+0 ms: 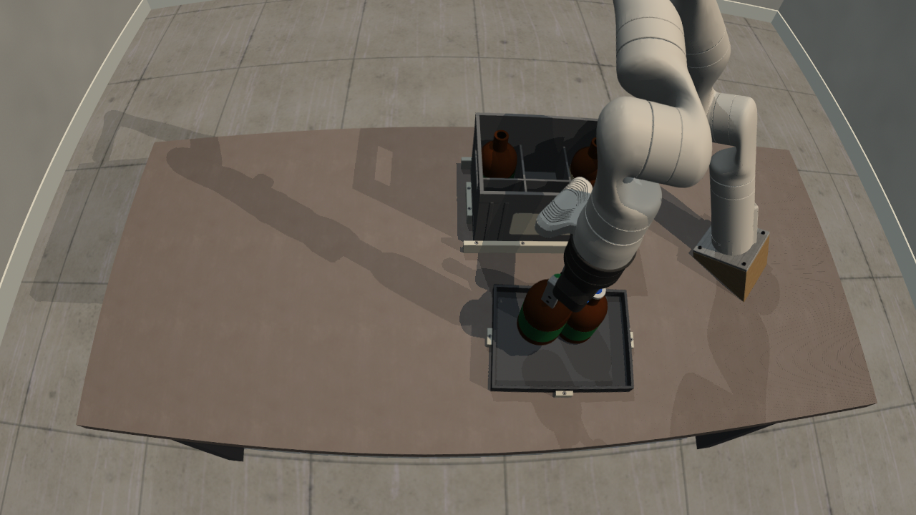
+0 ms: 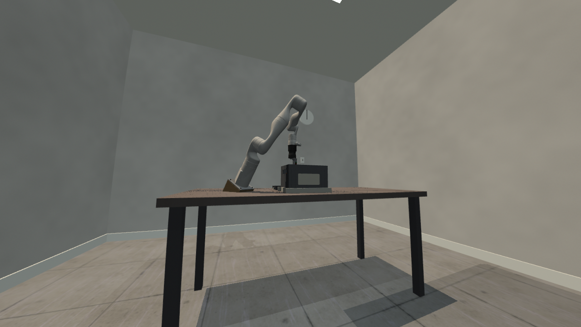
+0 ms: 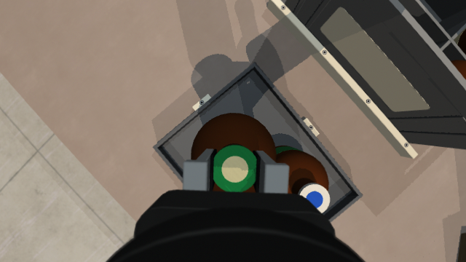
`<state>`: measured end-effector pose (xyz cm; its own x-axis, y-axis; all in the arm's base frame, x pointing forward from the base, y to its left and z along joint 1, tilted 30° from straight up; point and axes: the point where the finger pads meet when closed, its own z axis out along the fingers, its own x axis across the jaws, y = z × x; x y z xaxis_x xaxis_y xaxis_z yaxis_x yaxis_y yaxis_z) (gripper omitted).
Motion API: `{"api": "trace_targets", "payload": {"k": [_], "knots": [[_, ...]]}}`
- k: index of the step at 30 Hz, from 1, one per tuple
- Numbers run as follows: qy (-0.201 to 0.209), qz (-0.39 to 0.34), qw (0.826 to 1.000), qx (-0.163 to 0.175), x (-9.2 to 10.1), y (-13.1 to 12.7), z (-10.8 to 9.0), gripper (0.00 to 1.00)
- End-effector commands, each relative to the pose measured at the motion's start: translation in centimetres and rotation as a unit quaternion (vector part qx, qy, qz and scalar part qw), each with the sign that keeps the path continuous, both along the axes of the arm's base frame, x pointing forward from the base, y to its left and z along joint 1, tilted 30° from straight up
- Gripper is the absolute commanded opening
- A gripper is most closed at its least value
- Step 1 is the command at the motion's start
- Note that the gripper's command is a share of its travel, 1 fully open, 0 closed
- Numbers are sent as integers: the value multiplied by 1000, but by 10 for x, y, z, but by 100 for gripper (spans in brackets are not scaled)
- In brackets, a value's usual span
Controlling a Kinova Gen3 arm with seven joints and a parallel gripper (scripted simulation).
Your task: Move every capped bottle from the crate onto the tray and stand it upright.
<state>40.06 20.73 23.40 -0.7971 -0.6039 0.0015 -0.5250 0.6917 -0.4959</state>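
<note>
Two capped bottles over the tray point(image 1: 622, 339) now. One, blue-capped bottle point(image 3: 314, 198), standing upright inside the tray near the corner closest to the crate point(image 1: 476, 179). Other, green-capped bottle point(image 3: 234, 169), gripped at the cap by the gripper point(image 3: 235, 176), one grey finger on either side, clamped firmly on it. Held from straight above, cap up, body hanging vertical; likely chosen so the base meets the tray floor flat and the bottle stays upright on release.

Seen from the wrist: brown shoulder of the held bottle just beside the blue-capped one, bodies overlapping in outline; cannot tell whether touching. Seen from the top: both green-labelled bodies side by side in the tray half nearer the crate. Whether the held base is already on the tray floor, cannot tell; hidden by the crate in the exterior view.

Two open bottles visible in the crate, back row: open bottle point(image 1: 499, 153) in the far-left cell, second open bottle point(image 1: 585, 163) partly hidden behind the arm. Correctly left there. Rest of crate partly hidden by the arm, so no certainty that no capped bottle remains.

Judged step: lowering or seating, release next. Risk: nudging the neighbour, or shifting the loose tray, on the way down.
</note>
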Motion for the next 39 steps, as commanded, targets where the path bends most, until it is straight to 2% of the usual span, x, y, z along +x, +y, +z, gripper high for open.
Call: {"api": "trace_targets", "payload": {"k": [1,5,19,39], "knots": [[1,-1,1000,-2,1,-4,-5,0],[0,0,1000,-1,2,-4,-7,0],[2,-1,1000,-2,10,-16,-31,0],[0,-1,1000,-1,15,-22,-45,0]]}}
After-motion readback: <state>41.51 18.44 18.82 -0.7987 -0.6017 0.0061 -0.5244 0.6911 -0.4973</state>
